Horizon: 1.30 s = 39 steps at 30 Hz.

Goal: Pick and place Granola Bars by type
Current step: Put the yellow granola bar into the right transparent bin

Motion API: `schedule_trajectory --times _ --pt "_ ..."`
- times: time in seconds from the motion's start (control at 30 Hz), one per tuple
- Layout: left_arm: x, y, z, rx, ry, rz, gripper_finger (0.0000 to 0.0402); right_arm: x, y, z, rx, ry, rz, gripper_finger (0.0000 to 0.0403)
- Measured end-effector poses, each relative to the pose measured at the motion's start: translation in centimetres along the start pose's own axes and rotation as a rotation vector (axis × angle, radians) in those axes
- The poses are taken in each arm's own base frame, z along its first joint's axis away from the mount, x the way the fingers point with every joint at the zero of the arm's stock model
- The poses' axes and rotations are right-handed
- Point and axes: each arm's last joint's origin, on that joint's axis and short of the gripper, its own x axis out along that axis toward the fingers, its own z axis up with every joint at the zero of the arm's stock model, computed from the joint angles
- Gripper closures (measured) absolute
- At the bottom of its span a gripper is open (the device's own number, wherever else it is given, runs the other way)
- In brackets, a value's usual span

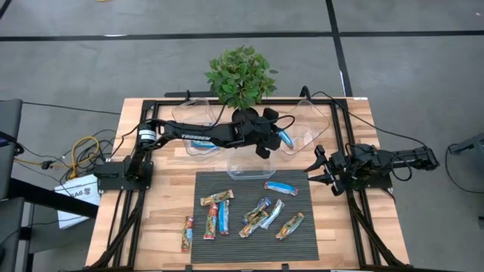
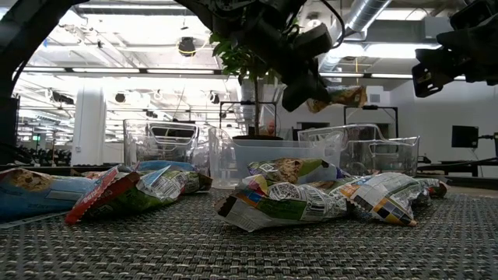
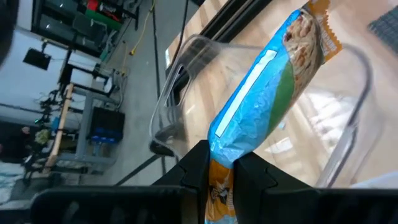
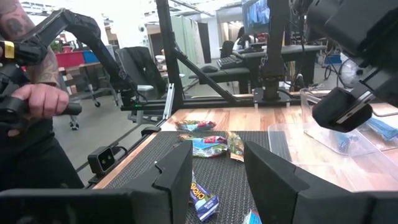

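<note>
placing step: left hand [image 1: 281,137] pinches blue bar [image 3: 261,99] over right tub [image 1: 310,125]; next, release there. right hand [image 1: 324,171], empty and part open, waits beside tub.

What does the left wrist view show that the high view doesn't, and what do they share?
Only the left wrist view shows the fingers pinching the blue bar by its end.

Only the high view shows the loose bars on the dark mat, the plant and the right gripper waiting open at the mat's edge.

Both show the blue bar above a clear tub.
</note>
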Motion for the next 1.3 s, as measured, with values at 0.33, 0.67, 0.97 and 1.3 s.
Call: schedule_trajectory --times 0.33,0.67,0.97,1.3 --pt "0.0 -0.03 0.08 -0.04 -0.023 -0.017 0.0359 0.0 0.0 0.01 0.0 0.0 0.0 0.0265" --pt "-0.01 0.0 0.07 -0.102 -0.017 -0.011 0.0239 0.0 0.0 0.01 0.0 0.0 0.0 0.0266" --pt "-0.05 0.32 0.13 -0.087 0.006 0.045 0.0178 0.0 0.0 0.01 0.0 -0.001 0.0 0.0264" --pt "-0.06 0.47 -0.02 -0.336 0.049 0.103 0.0198 0.0 0.0 0.01 0.0 -0.001 0.0 0.0264"
